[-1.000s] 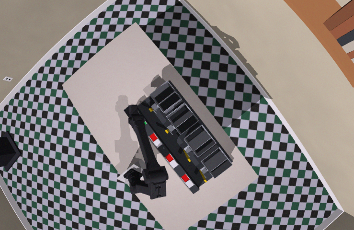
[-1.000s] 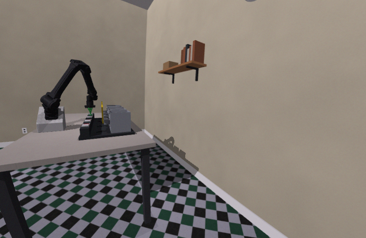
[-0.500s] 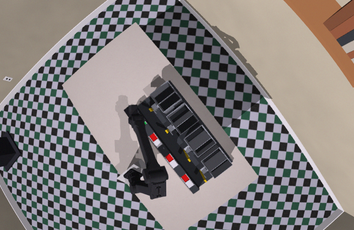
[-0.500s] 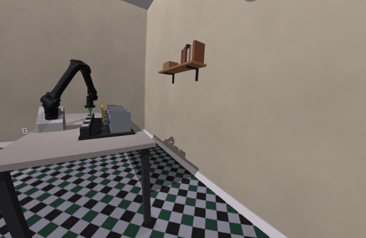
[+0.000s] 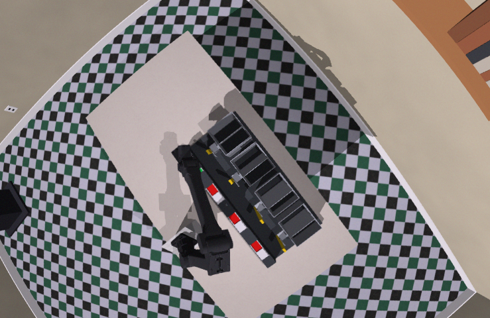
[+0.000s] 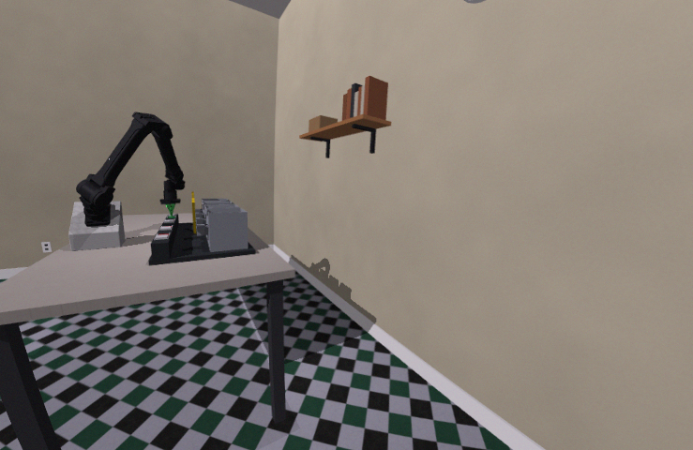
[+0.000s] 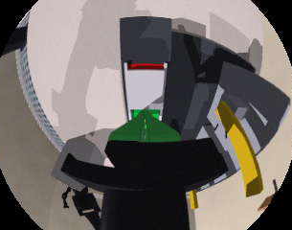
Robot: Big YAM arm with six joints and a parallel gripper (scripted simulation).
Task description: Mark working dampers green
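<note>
My gripper [image 6: 171, 215] [image 7: 145, 113] is shut and empty, its green fingertips down at the far slider. In the wrist view that slider's white cover [image 7: 146, 88] has a thin red strip [image 7: 146, 66] beyond it and a green patch [image 7: 152, 113] at the fingertips. The other sliders show red [image 5: 212, 189] [image 5: 234, 218] [image 5: 256, 246] beside their white covers. Grey dampers stand in a row behind the sliders, the near one [image 5: 306, 236] [image 6: 227, 229] at the end. Yellow levers [image 5: 231, 181] [image 5: 258, 214] [image 6: 193, 212] [image 7: 247, 160] are on their slider-facing sides. The fingertips are hidden in the top view.
A black base plate [image 6: 214, 254] carries the sliders and dampers on the table [image 5: 140, 89] [image 6: 118, 276]. One upright yellow lever stands close beside my gripper's right in the exterior view. The arm's pale base block [image 6: 97, 235] is at the table's left edge. A wall shelf [image 6: 347, 127] holds books.
</note>
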